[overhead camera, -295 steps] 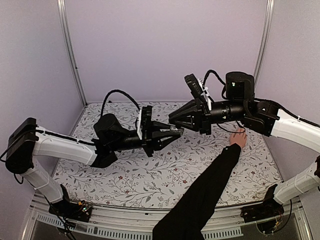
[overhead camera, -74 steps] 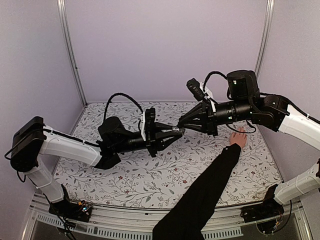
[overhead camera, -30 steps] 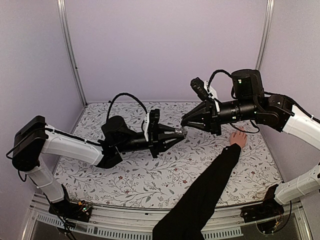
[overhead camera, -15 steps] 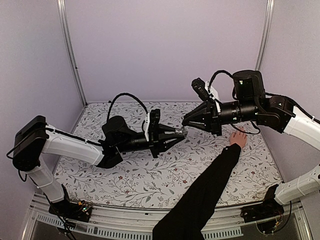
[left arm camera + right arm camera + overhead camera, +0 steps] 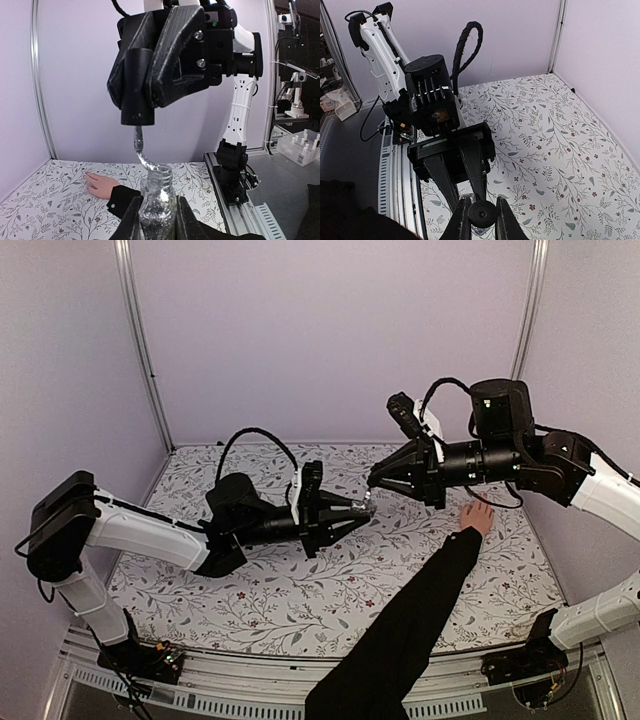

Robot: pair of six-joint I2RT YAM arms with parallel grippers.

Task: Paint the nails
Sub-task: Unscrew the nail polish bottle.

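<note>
Cap higher, clamped in end effector

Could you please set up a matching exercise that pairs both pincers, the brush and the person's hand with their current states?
1. left pincer
2. right pincer
3. brush
4. hand

a. flat on the table
b. shut on the black cap
c. shut on the glitter polish bottle
d. tip at the bottle's open mouth

Pairs: 1-c, 2-b, 3-d, 4-a.
</note>
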